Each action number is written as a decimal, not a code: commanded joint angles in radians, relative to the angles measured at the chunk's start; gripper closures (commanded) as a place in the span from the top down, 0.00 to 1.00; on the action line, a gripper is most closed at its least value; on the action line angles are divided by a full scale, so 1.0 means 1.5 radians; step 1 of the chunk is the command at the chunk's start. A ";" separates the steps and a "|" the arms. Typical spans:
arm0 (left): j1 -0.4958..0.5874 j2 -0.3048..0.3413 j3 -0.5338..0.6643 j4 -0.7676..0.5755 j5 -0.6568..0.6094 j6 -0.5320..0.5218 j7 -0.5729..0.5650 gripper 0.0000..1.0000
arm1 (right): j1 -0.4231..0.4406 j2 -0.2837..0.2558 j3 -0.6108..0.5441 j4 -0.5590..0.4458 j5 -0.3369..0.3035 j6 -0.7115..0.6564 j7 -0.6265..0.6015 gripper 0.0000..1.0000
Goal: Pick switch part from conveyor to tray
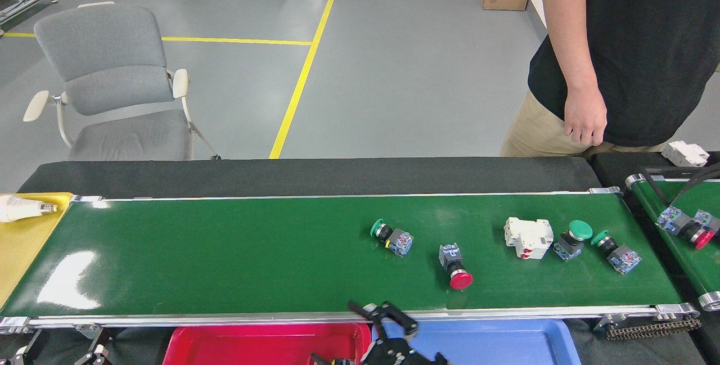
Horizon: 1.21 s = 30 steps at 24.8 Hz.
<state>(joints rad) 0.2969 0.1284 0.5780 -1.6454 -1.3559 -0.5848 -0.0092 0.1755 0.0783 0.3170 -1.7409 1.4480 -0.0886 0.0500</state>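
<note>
Five parts: on the conveyor (225,252) — green switch (391,236), red switch (454,266), white breaker (527,237), two more green.
Right gripper (385,320): over red tray (264,342) and blue tray (506,339) — grip state unclear; left unseen.
Tip: drop low, inside a tray.

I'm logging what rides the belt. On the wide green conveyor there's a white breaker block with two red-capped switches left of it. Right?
Not quite. In the head view, left of the white breaker block on the conveyor lie one red-capped switch and one green-capped switch, not two red ones.
</note>
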 commanded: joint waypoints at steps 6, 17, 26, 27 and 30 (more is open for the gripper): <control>-0.006 -0.051 -0.164 -0.086 -0.037 0.051 -0.027 1.00 | 0.074 -0.021 -0.096 -0.013 -0.004 0.145 -0.080 0.99; -0.166 -0.128 -0.443 -0.025 -0.192 0.217 -0.081 1.00 | -0.091 -0.017 -0.111 0.096 -0.004 0.150 -0.010 0.99; -0.257 -0.149 -0.447 0.094 -0.193 0.243 -0.102 1.00 | -0.215 -0.016 -0.020 0.233 0.000 0.217 -0.002 0.99; -0.262 -0.149 -0.447 0.101 -0.193 0.243 -0.103 1.00 | -0.216 -0.014 -0.020 0.235 0.000 0.217 -0.002 0.99; -0.282 -0.150 -0.447 0.125 -0.192 0.244 -0.103 1.00 | -0.232 -0.007 -0.018 0.260 -0.001 0.216 -0.002 0.99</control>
<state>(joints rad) -0.1057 -0.0907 -0.0899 -1.4559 -1.6433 -0.2228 -0.1661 -0.1482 0.0567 0.2885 -1.3515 1.4473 0.2317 0.0475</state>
